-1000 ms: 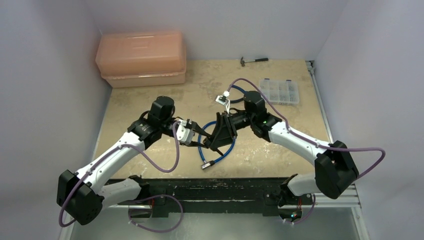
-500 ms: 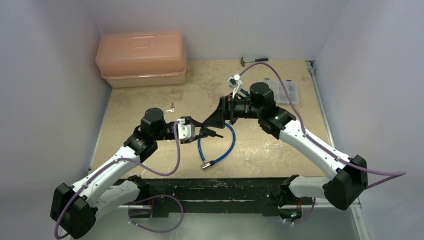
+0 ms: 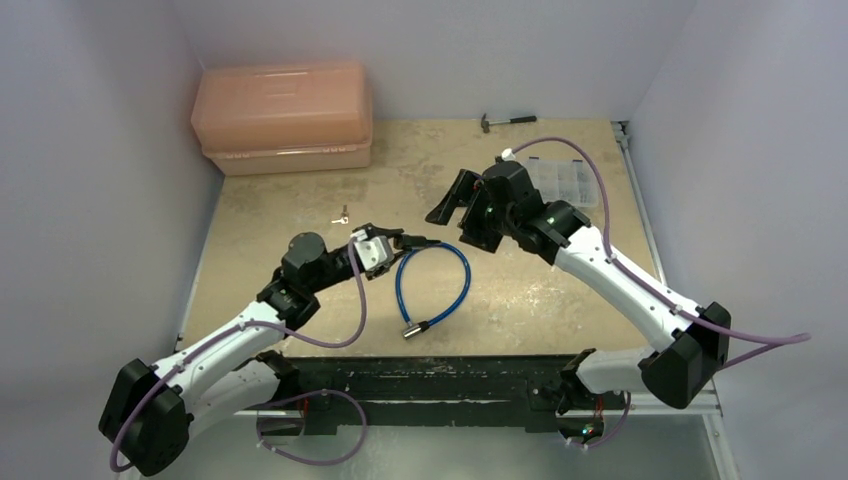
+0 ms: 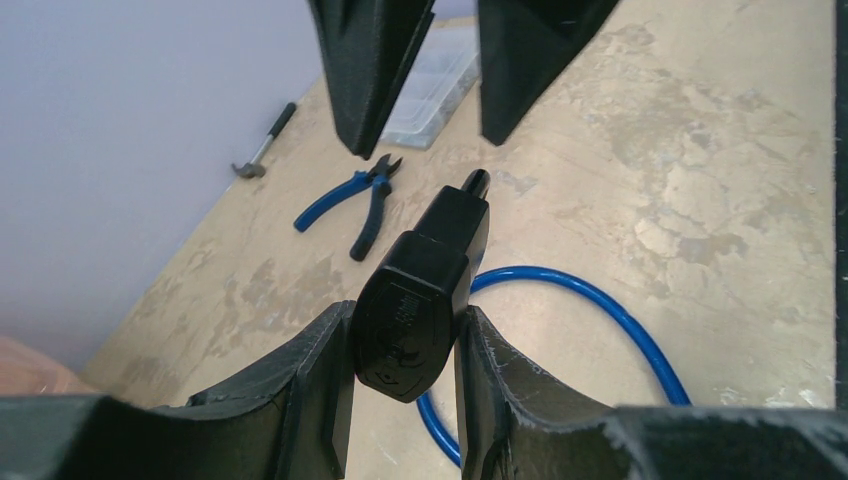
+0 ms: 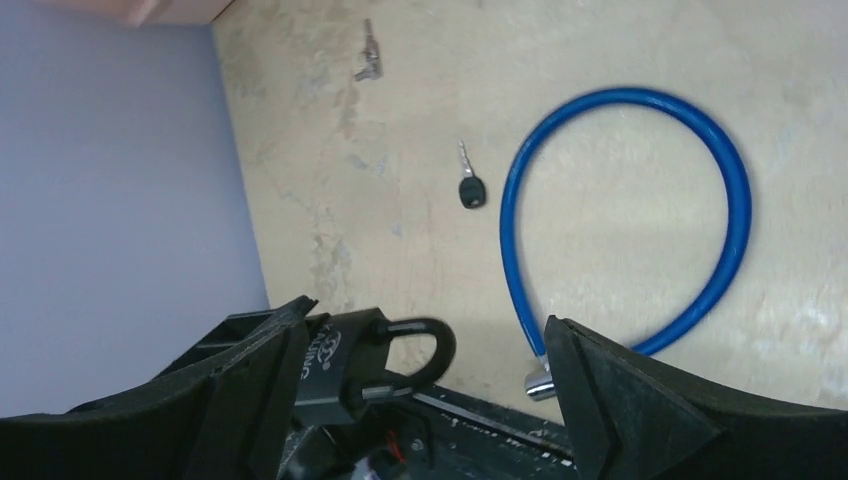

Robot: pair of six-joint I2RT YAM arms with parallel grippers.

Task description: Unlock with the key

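Observation:
My left gripper [image 3: 398, 241] is shut on the small black padlock [image 4: 415, 320] and holds it above the table, shackle end pointing away [image 4: 470, 182]. The padlock also shows in the right wrist view [image 5: 330, 365], with its curved shackle [image 5: 430, 345]. My right gripper [image 3: 455, 215] is open and empty, hanging above and beyond the padlock; its fingertips [image 4: 365, 140] show at the top of the left wrist view. The key [image 5: 470, 188], tiny with a black head, lies on the table just left of the blue cable loop [image 5: 640, 100]. In the top view I cannot make it out.
An orange box [image 3: 283, 118] stands at the back left. A hammer [image 3: 507, 120] and a clear organizer [image 3: 560, 180] lie at the back right. Blue-handled pliers [image 4: 360, 200] lie past the cable [image 3: 435, 285]. A small silver key-like thing [image 3: 342, 215] lies apart.
My right gripper has drawn back from the left gripper, toward the back and slightly right. The left gripper has kept hold of the padlock and shifted slightly toward the back.

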